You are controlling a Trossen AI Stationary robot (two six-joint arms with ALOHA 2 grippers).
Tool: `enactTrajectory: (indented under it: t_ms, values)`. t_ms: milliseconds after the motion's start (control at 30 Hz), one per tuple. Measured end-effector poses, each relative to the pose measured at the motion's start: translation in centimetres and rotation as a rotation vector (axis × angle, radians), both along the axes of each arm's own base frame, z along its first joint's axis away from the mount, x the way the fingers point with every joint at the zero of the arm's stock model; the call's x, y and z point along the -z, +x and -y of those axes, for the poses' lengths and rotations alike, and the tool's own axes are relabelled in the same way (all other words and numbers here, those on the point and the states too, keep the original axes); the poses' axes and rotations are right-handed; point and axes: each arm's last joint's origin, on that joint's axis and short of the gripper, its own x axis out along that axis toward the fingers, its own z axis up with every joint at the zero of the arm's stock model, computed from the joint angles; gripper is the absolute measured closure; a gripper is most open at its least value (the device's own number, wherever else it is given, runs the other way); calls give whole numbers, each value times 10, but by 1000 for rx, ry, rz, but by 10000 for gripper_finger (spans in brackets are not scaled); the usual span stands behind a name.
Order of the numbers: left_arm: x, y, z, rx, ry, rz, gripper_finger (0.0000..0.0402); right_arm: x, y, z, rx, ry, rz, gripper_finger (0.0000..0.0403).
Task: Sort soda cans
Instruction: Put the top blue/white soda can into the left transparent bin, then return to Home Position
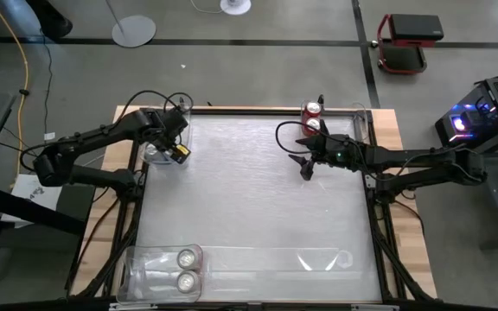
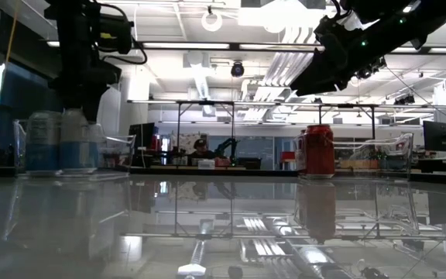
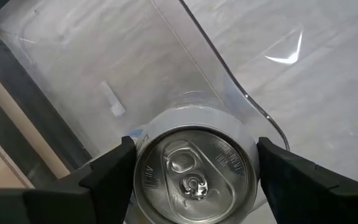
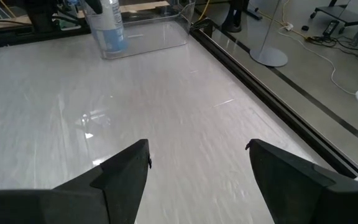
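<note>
My left gripper (image 1: 164, 147) reaches down into the clear bin (image 1: 184, 130) at the table's far left, opening around a silver soda can (image 3: 194, 174). Through the bin wall the low view shows bluish-silver can shapes (image 2: 76, 139). Two red cans (image 1: 311, 111) (image 1: 311, 126) stand at the far right; the low view shows one red can (image 2: 318, 151). Two more silver cans (image 1: 185, 257) (image 1: 185, 279) stand in the near-left bin. My right gripper (image 1: 305, 166) hangs open above the table, just on the near side of the red cans. My left gripper is around the silver can's side wall just below the top rim (image 3: 143, 163), one finger on each side. The fingers (image 3: 114, 171) come from above, pointing down. The can is upright inside the bin; whether its bottom rests on the bin floor I cannot tell.
A clear bin (image 1: 366, 121) stands by the red cans at the far right edge. A long clear tray (image 1: 318, 259) lies along the near edge, beside the near-left bin (image 1: 141, 263). The table's middle (image 1: 249, 190) is bare, glossy surface. A wooden frame borders the table.
</note>
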Motion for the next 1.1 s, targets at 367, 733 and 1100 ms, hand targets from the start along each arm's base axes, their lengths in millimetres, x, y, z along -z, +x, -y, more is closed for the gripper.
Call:
enactTrajectory:
  t_ms: [367,733,1100]
  values:
    - [-1,1,0,-7,-9,21,72,0,0,0,-1,-2,-1,132]
    - [-28,1,-1,17,35,58,69,0,0,0,13,25,13,132]
    - [-103,-47,36,73,471,516,69,-36,-29,-9,-89,21,195,132]
